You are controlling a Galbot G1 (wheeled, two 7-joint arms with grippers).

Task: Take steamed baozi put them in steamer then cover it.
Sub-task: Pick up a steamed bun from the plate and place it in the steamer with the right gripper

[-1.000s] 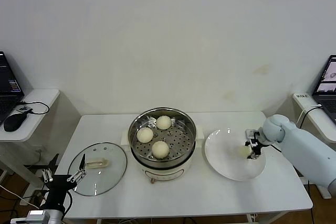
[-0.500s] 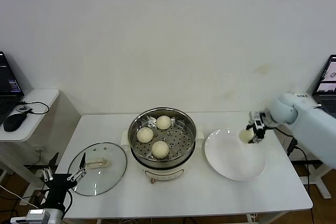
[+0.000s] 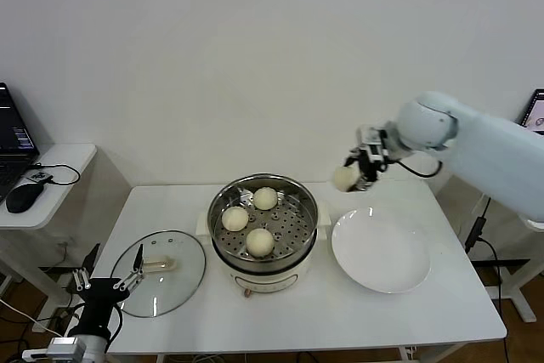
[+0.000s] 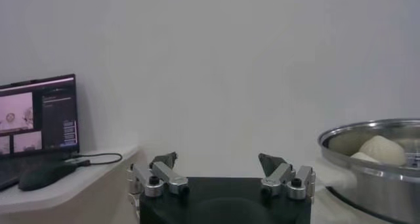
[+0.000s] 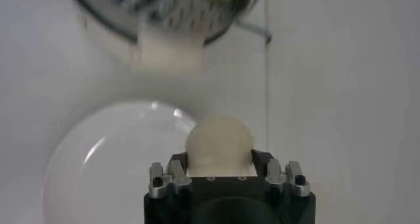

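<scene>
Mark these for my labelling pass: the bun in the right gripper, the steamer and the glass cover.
bun (image 3: 346,178), head view, its rounded side outside the right gripper (image 3: 357,172).
steamer (image 3: 223,241), head view, steel wall.
glass cover (image 3: 183,274), head view, clear pane.

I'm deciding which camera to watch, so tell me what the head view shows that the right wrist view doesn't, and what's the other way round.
Only the head view shows the cover lying on the table, the open left gripper beside it, and three baozi in the steamer. Only the right wrist view shows close up how the right gripper clasps the fourth baozi. Both show that carried baozi, the steamer and the bare white plate.
</scene>
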